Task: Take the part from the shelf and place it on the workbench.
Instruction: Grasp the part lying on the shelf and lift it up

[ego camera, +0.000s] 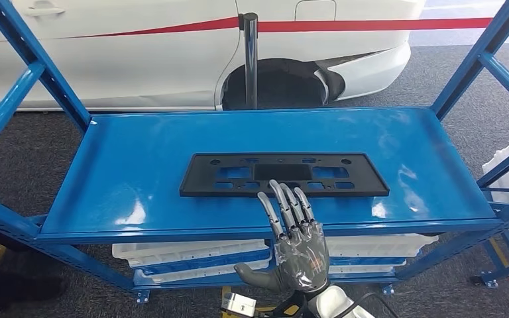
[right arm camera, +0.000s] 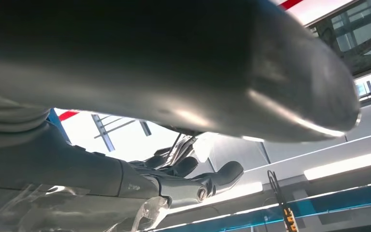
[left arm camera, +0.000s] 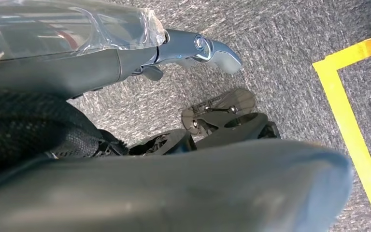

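On the top level of the blue metal shelf (ego camera: 139,192) lies the flat black plastic plate-holder part (ego camera: 283,175), untouched; the right robot hand (ego camera: 297,245) reaches toward its near edge, fingers extended and apart, holding nothing. The reach is in hand, I judge; next its fingers must close on that thin edge; the left robot hand (left arm camera: 193,48) hangs over grey carpet, its state unclear.

Black part flat on my blue shelf

The part (ego camera: 283,175), a long rectangular plate with cut-outs and small holes, lies lengthwise mid-shelf (ego camera: 132,165), its near edge just beyond my fingers (ego camera: 290,202).
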Robot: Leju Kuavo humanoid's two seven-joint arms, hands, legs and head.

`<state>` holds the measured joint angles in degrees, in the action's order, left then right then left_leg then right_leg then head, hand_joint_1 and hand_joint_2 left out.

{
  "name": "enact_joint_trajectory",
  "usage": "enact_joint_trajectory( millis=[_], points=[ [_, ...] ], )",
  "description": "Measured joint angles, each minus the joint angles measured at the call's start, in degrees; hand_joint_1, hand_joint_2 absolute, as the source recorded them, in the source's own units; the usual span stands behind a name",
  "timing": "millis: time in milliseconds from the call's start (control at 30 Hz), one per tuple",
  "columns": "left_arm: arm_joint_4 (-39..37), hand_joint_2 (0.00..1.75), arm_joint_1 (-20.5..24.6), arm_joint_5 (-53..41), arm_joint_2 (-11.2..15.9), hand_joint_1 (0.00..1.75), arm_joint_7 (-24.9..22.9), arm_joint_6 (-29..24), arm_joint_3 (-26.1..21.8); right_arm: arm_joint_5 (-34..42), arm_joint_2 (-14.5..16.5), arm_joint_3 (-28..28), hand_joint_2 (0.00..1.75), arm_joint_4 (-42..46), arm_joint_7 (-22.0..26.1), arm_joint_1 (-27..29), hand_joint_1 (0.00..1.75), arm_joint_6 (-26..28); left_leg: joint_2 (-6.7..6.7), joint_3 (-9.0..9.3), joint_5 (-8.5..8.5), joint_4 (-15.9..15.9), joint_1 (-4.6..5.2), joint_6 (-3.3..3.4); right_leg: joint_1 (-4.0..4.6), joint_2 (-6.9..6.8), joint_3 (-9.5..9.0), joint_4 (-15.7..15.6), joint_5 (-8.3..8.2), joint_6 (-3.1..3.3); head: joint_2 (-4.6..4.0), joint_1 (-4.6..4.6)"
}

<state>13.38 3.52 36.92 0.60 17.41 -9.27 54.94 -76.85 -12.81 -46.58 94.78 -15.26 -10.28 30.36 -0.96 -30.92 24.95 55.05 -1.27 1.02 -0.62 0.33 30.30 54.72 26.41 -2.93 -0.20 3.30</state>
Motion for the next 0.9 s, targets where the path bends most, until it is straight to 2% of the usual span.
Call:
enact_joint_trajectory(
  millis=[400, 500, 633, 767, 900],
  points=[
    [-0.01, 0.00, 0.04, 0.00, -0.01, 0.00, 0.01, 0.00, 0.97, -0.09, -0.02, 0.00, 0.00, -0.77, -0.04, 0.00, 0.00, -0.04, 0.00, 0.01, 0.00, 0.00, 0.00, 0.00, 0.00, 0.00, -0.01, 0.00, 0.00, 0.00, 0.00, 0.00],
    [0.00, 0.00, 0.08, -0.07, -0.01, 0.00, -0.06, 0.12, 1.11, -3.61, -0.10, 0.00, 0.00, -1.00, -0.79, -0.04, 0.00, -2.55, 0.00, 0.01, 0.00, 0.00, 0.00, 0.00, 0.00, 0.00, -0.01, 0.00, 0.00, 0.00, 0.00, 0.00],
    [-0.01, 0.00, 0.16, -0.44, -0.01, 0.00, -0.43, 0.32, 1.33, -9.10, -0.82, -0.01, 0.00, -2.52, -2.56, -0.08, 0.00, -5.49, 0.00, 0.00, 0.00, 0.00, 0.00, 0.00, 0.00, -0.01, -0.01, 0.00, 0.00, 0.00, 0.00, 0.00],
    [0.00, 0.00, 0.20, -0.26, 0.01, 0.00, -0.60, 0.33, 1.58, -8.96, -1.35, 0.81, 0.00, -5.46, -6.54, -0.11, 0.00, -5.75, 0.00, 0.01, 0.00, 0.00, 0.00, 0.00, 0.00, 0.00, -0.01, 0.00, 0.00, 0.00, 0.00, 0.00],
    [-0.01, 0.00, 0.22, 0.35, 0.01, 0.00, -0.80, 0.33, 1.80, -7.73, -1.49, 2.96, 0.00, -8.14, -10.76, -0.06, 0.00, -3.73, 0.00, 0.01, 0.00, 0.00, 0.01, 0.00, -0.01, -0.01, -0.01, 0.00, -0.01, 0.00, 0.00, 0.00]
  ],
)
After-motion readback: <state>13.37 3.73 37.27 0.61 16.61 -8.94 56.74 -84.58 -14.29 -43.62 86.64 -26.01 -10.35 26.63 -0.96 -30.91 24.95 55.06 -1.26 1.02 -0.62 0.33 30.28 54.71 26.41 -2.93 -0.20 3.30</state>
